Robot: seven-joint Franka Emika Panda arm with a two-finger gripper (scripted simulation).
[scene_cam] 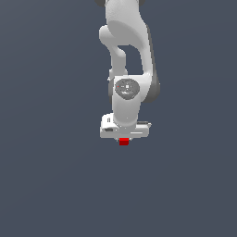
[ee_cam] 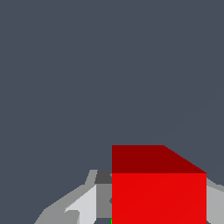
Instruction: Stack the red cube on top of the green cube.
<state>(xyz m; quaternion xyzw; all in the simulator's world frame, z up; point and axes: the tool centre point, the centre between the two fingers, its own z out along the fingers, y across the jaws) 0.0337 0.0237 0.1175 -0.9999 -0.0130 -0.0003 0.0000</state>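
Note:
The red cube point(scene_cam: 123, 141) shows just under the white hand of the arm in the exterior view, a little below the middle of the picture. In the wrist view the red cube point(ee_cam: 158, 194) fills the space between the two grey fingers point(ee_cam: 101, 199), which stand against its sides. My gripper point(scene_cam: 123, 139) is shut on the red cube. Only a very thin green sliver point(ee_cam: 111, 221) shows by the red cube's lower corner in the wrist view. The rest of the green cube is hidden, and it does not show in the exterior view.
The plain dark grey surface point(scene_cam: 55, 185) lies all around the arm. The white arm point(scene_cam: 127, 55) comes down from the top of the exterior view. No other object shows.

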